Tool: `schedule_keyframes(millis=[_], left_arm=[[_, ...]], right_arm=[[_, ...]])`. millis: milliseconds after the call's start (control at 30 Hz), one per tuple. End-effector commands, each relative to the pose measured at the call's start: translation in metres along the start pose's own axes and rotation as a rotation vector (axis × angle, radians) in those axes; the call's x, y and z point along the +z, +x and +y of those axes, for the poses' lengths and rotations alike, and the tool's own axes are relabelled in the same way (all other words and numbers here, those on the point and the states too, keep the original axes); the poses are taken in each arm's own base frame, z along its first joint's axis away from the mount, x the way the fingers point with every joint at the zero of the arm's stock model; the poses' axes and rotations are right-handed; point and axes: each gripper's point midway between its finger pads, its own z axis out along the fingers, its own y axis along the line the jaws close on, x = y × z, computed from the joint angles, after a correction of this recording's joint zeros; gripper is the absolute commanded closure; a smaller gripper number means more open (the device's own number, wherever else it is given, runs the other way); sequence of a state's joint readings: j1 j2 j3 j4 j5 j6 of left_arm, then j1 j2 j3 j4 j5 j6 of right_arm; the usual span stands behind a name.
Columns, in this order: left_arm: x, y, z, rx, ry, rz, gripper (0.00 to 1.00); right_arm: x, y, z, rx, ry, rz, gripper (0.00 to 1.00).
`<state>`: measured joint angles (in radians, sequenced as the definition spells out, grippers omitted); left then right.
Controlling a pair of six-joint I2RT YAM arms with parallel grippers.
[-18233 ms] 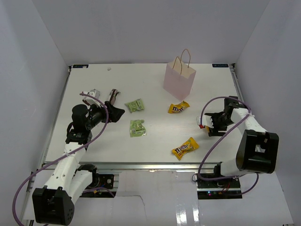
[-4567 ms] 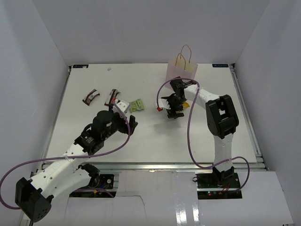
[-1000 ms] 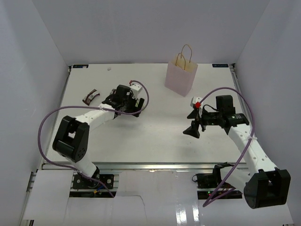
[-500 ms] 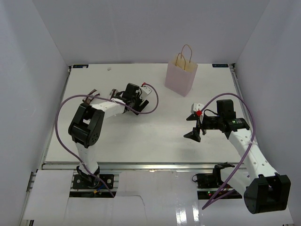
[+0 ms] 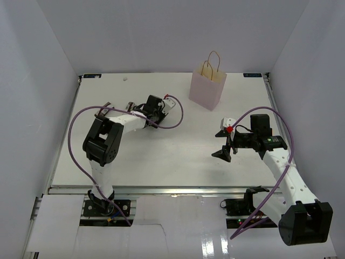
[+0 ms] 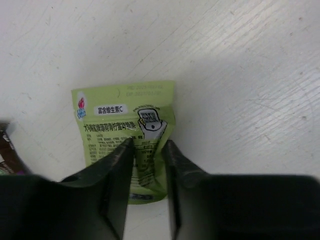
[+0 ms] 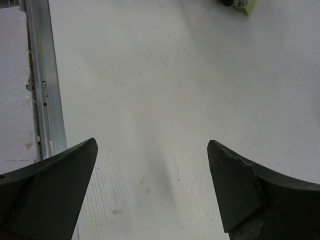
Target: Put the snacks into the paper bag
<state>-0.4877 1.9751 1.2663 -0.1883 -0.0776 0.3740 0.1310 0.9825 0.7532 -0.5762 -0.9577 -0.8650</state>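
1. Step in hand: picking a green pouch (image 6: 125, 110). The left gripper (image 6: 147, 145) is pinching it across the lower middle, with both fingers (image 6: 117, 165) touching the film. The pouch is lying flat on the table (image 6: 240, 75), not yet lifted.
2. Location: the pouch is sitting slightly left of centre, well left of the bag (image 5: 206, 89). A brown bar (image 6: 6, 150) is lying just beside it.
3. The right gripper (image 7: 151, 145) is hanging wide open over the table, holding nothing.
4. Next, my read: lift straight up, check the film isn't slipping, carry it right, get above the bag's open top, release.
5. Pouch look: light green, flat, sealed top edge, white label panels with small print. It's looking thin and limp, so it's likely to fold in the pinch.
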Motion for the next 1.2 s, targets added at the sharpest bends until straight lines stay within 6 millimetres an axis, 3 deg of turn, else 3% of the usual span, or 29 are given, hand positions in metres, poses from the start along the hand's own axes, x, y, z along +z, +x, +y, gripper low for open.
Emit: schedule_keyframes(millis=[0, 167, 267, 300, 400, 533, 667, 800, 833, 933, 1067, 1133, 1167], left_arm=[[-0.011, 0.013, -0.02, -0.066, 0.081, 0.027, 0.66], [-0.033, -0.008, -0.049, -0.2, 0.241, -0.059, 0.79], [-0.059, -0.032, -0.067, -0.287, 0.357, -0.152, 0.83], [-0.071, -0.037, -0.083, -0.309, 0.457, -0.181, 0.84], [-0.121, -0.072, -0.109, -0.42, 0.67, -0.324, 0.88], [-0.166, -0.084, -0.141, -0.413, 0.886, -0.407, 0.9], [-0.201, -0.077, -0.177, -0.365, 1.069, -0.402, 0.9], [-0.222, -0.065, -0.202, -0.319, 1.193, -0.371, 0.9], [-0.225, -0.061, -0.207, -0.314, 1.216, -0.359, 0.9], [-0.232, -0.057, -0.22, -0.288, 1.256, -0.344, 0.9], [-0.236, -0.058, -0.229, -0.27, 1.275, -0.337, 0.89], [-0.236, -0.059, -0.229, -0.271, 1.275, -0.339, 0.89], [-0.237, -0.059, -0.23, -0.269, 1.279, -0.338, 0.89]], right_arm=[[0.0, -0.005, 0.002, -0.021, -0.012, -0.032, 0.04], [0.001, -0.005, 0.002, -0.016, -0.016, -0.035, 0.04], [0.002, -0.008, 0.007, -0.009, -0.04, -0.059, 0.04], [0.003, -0.008, 0.01, -0.021, -0.056, -0.069, 0.04], [0.008, -0.013, 0.027, -0.056, -0.142, -0.117, 0.04], [0.019, -0.003, 0.041, -0.219, -0.208, -0.113, 0.02], [0.025, 0.001, 0.051, -0.51, -0.249, -0.132, 0.06], [0.025, -0.023, 0.03, -0.672, -0.163, -0.154, 0.09], [0.025, -0.037, 0.022, -0.712, -0.141, -0.162, 0.09], [0.033, -0.051, 0.023, -0.721, -0.181, -0.162, 0.08], [0.054, -0.038, 0.039, -0.655, -0.299, -0.121, 0.0], [0.06, -0.035, 0.047, -0.644, -0.324, -0.119, 0.0], [0.062, -0.034, 0.046, -0.634, -0.321, -0.121, 0.05]])
